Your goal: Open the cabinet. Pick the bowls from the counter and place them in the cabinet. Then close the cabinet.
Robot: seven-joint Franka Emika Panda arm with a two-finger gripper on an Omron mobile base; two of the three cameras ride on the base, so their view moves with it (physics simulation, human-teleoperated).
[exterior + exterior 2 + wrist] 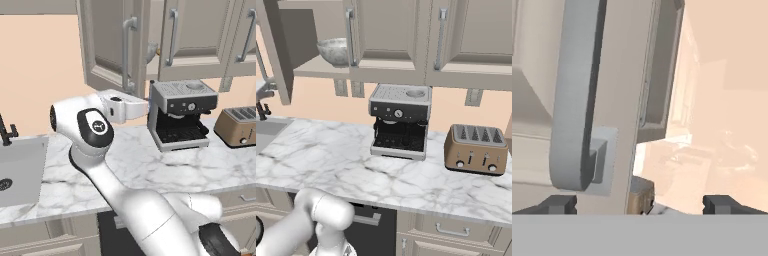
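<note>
The cabinet (388, 30) has its left door (107, 45) swung out and its right door shut. A grey-white marbled bowl (333, 50) rests on the cabinet floor inside. My gripper (640, 204) is open, with nothing between its fingertips (559, 204). It faces the thin edge of the open door (637, 100), with the lower end of the silver bar handle (574, 125) just left of that edge. From the left base camera my white hand (131, 106) hangs just under the open door's lower corner, above the counter (150, 165).
A black and silver coffee machine (180, 115) stands on the counter right of my hand, under the shut door. A tan toaster (239, 125) sits further right. The steel sink (20, 170) lies at the left end. Low drawers (451, 230) run below the counter.
</note>
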